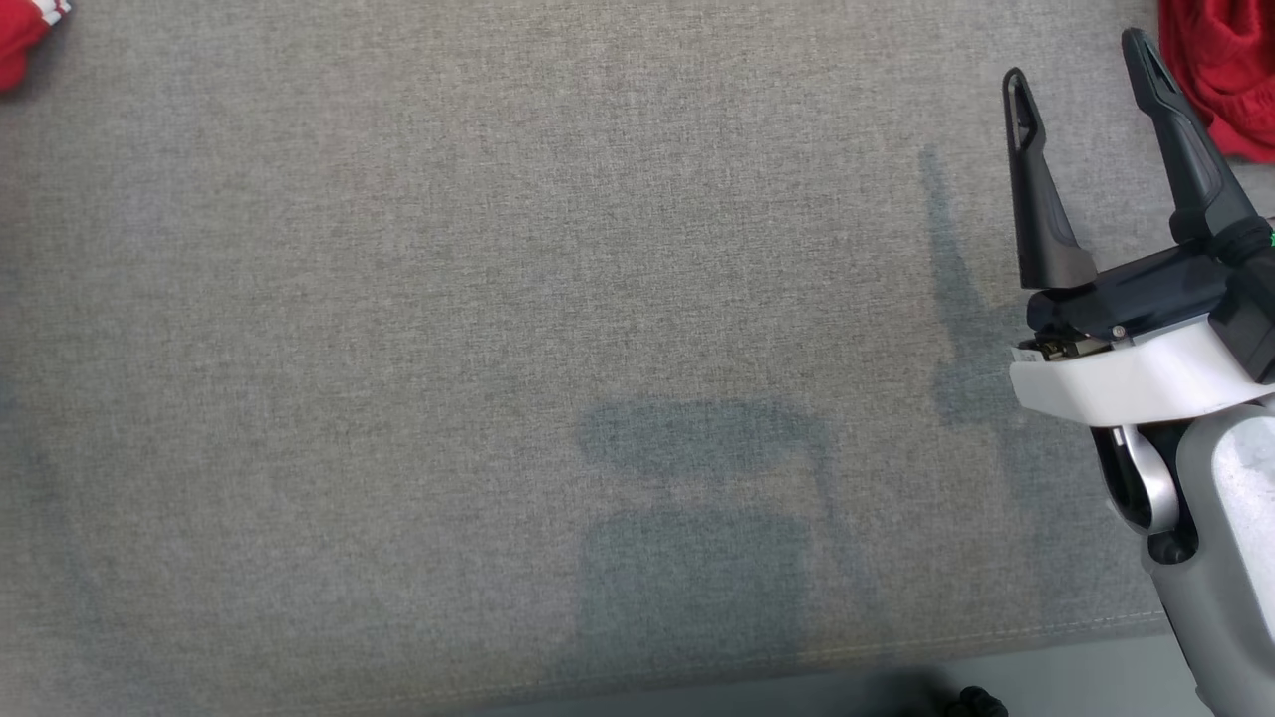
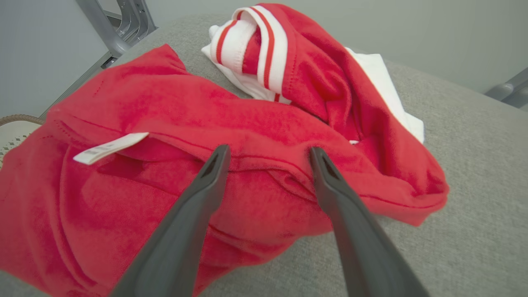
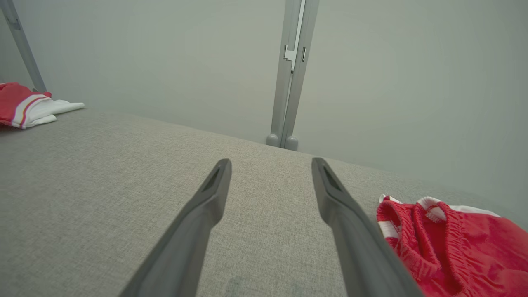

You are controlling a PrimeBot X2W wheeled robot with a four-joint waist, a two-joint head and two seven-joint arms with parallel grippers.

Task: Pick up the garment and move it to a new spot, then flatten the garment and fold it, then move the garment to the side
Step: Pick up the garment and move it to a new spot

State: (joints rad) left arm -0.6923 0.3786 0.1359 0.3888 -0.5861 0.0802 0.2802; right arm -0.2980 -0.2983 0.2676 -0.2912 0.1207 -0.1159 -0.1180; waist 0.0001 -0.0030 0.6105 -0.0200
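A crumpled red garment [image 2: 173, 123] with white-and-red striped trim and a white label lies on the grey cloth table [image 2: 474, 185]. My left gripper [image 2: 268, 152] is open right above it, its fingertips either side of a fold with nothing pinched. A corner of this garment sits at the table's far left [image 1: 18, 40] and far off in the right wrist view [image 3: 22, 105]. My right gripper [image 1: 1076, 60] hovers open and empty over bare table [image 3: 270, 165]. Just to its right lies a second red garment [image 1: 1225, 75] with a gathered waistband [image 3: 453, 247].
The table's front edge [image 1: 797, 662] runs along the bottom of the head view. A grey metal post [image 3: 291, 82] stands behind the table against a pale wall. More metal framing [image 2: 123, 20] and a woven basket rim [image 2: 14, 119] lie beyond the striped garment.
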